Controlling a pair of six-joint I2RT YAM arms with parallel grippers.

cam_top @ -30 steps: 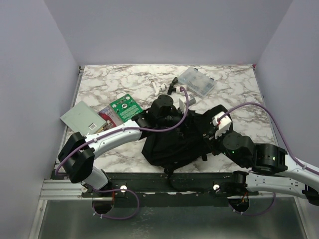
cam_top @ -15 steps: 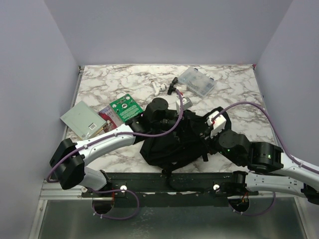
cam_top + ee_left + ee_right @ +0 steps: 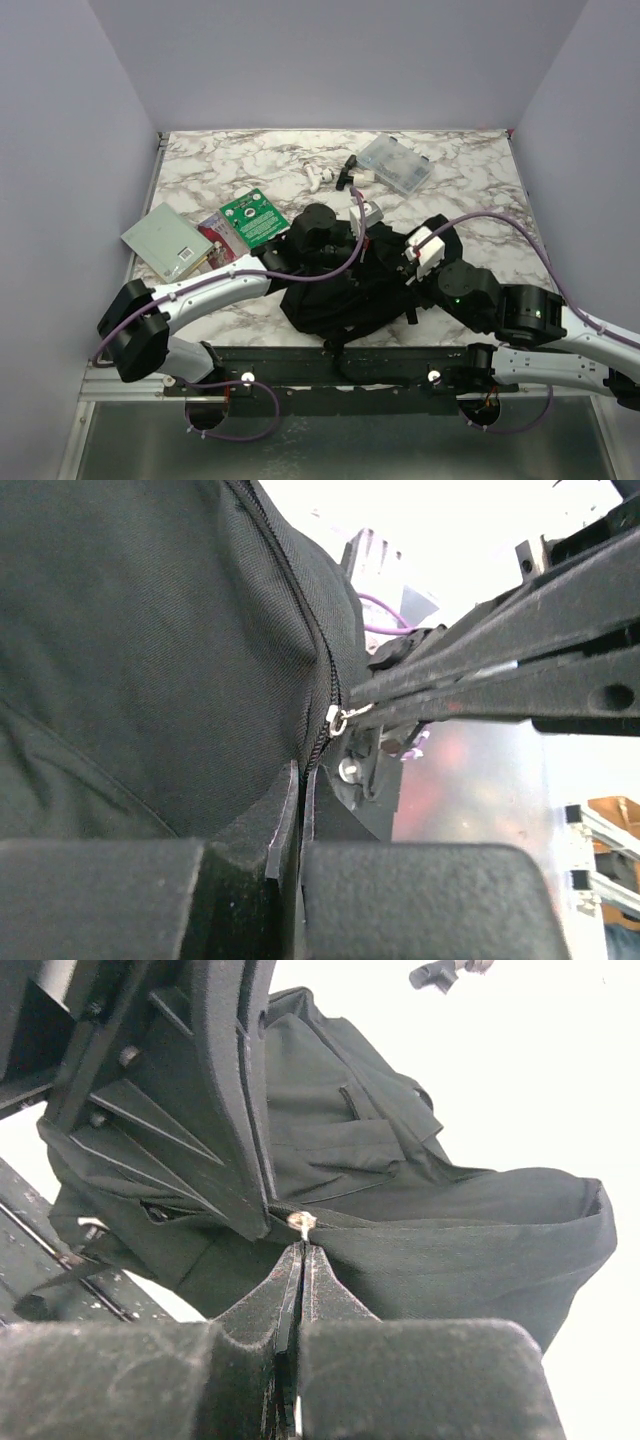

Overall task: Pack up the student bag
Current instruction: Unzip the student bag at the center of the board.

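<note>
A black backpack (image 3: pixel 340 292) is lying crumpled at the near middle of a marble bench (image 3: pixel 480 165), with both robot arms bending over it. Over the last second the right hand (image 3: pixel 301 1250) has been sliding leftward and the left hand (image 3: pixel 299 776) easing nearer, bunching the fabric between them; this suggests they are working the zip, so packing is not yet under way. Both hands are pressed together, each pinching the backpack along its zip line, the right one just beneath a small metal slider (image 3: pixel 300 1222). A grey box (image 3: pixel 165 240), a green card (image 3: pixel 250 217) and a clear plastic case (image 3: pixel 395 165) are waiting behind; their labels are too small to read
</note>
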